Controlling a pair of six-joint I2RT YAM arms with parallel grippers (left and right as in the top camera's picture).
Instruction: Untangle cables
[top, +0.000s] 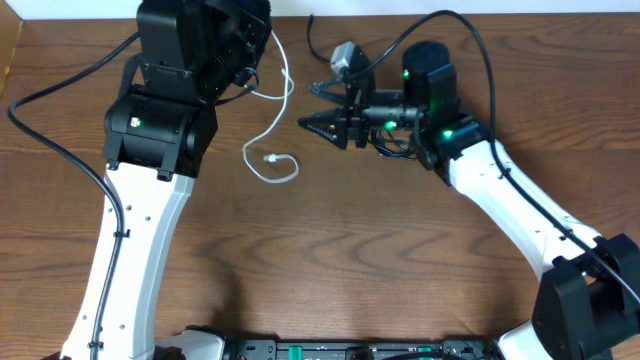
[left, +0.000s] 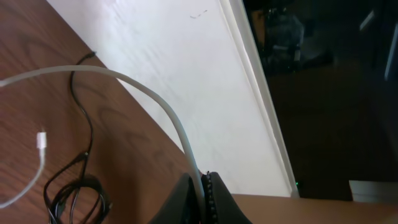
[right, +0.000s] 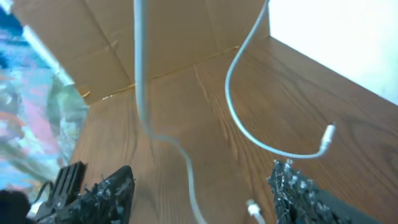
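Likely limp and light, the white cable (left: 155, 99), pinched by the left gripper (left: 203, 190), invites the empty, wide-open right gripper (right: 202, 180) near its plug (right: 328, 132).

No text, label, brand, number or sign can be read in any of the three views. On the black bar (top: 350, 350) at the lower edge of the overhead view there are some small pale marks, but they are too small to read.
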